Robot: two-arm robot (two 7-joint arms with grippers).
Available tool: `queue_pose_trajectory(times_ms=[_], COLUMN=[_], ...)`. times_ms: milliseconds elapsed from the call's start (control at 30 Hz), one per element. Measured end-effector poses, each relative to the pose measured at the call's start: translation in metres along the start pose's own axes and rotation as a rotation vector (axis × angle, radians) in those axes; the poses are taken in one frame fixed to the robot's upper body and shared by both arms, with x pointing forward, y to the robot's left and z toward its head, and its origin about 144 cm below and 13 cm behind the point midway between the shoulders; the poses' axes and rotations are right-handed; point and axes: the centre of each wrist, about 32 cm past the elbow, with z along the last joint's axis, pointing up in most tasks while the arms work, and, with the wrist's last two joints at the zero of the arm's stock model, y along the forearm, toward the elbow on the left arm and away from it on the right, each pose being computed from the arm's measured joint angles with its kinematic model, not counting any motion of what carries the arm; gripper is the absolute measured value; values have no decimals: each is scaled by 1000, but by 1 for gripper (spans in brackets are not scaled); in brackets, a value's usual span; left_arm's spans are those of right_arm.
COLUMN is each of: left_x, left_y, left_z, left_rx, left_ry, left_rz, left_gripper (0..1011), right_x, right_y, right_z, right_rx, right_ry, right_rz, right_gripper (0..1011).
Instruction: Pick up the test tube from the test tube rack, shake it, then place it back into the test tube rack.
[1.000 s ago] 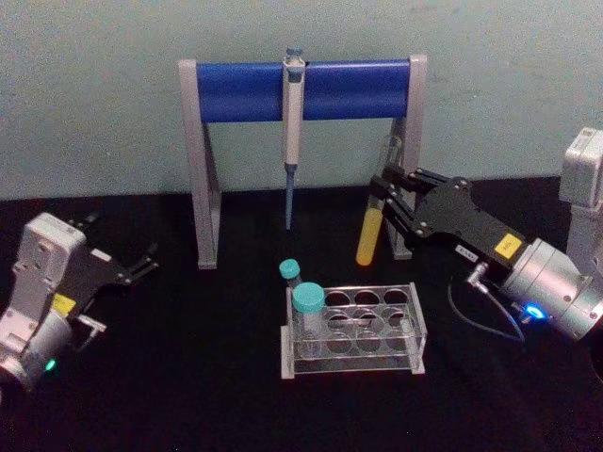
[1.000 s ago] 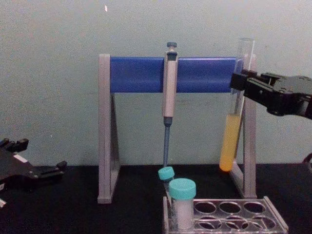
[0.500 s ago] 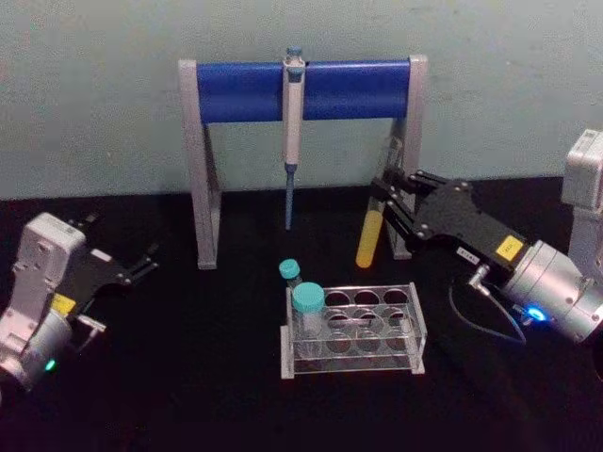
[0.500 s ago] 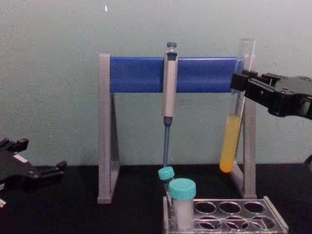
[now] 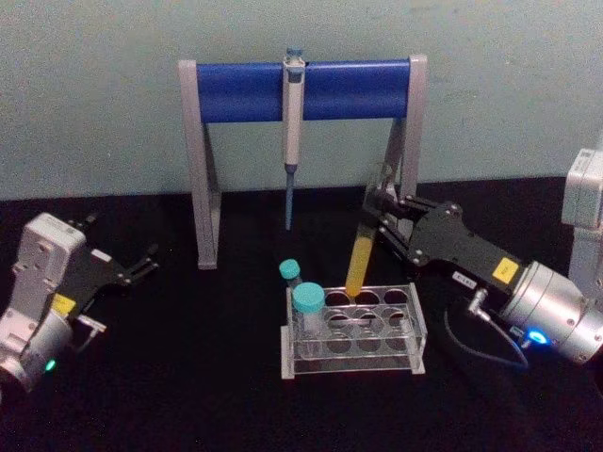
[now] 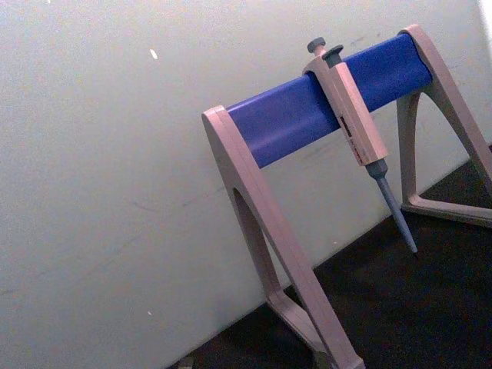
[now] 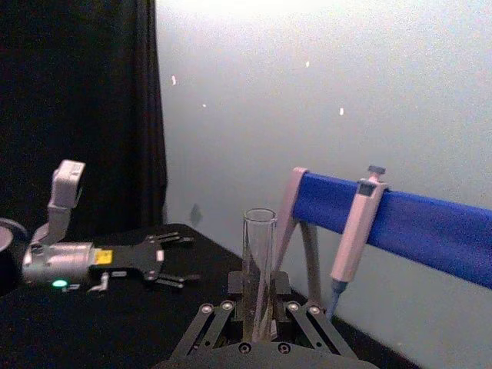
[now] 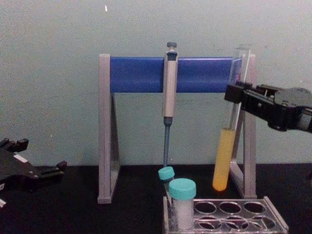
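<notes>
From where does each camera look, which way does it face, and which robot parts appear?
Head: high, looking down at the test tube rack; left end effector open, right end effector gripping the test tube.
Chest: lower, looking forward at the pipette stand; both end effectors at the edges.
Left wrist: faces the pipette stand and wall.
Right wrist: looks along its own fingers clamping the test tube; left end effector beyond.
Shared: head and chest show the test tube above the test tube rack.
</notes>
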Motion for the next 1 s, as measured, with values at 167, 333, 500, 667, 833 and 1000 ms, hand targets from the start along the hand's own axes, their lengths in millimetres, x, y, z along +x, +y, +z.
queue_pose_trajectory(times_ms=[167, 333, 500, 667, 833, 1000], left_x=[0, 0, 0, 0, 0, 0], left_y=[0, 0, 0, 0, 0, 0], left_z=[0, 0, 0, 0, 0, 0], left_rx=[0, 0, 0, 0, 0, 0], left_ry=[0, 0, 0, 0, 0, 0], left_rz=[0, 0, 0, 0, 0, 0], left_gripper=[1001, 1001, 1001, 1001, 1001, 1001], right_x=[-4, -6, -6, -6, -6, -6], right_y=[-2, -3, -3, -2, -1, -2], right_z=[-4, -8, -13, -16, -18, -19], right_rx=[-9, -16, -25, -32, -37, -40], right_ry=[21, 36, 51, 61, 66, 68], right_rz=[17, 21, 18, 16, 14, 13], right_gripper=[228, 228, 228, 228, 228, 228])
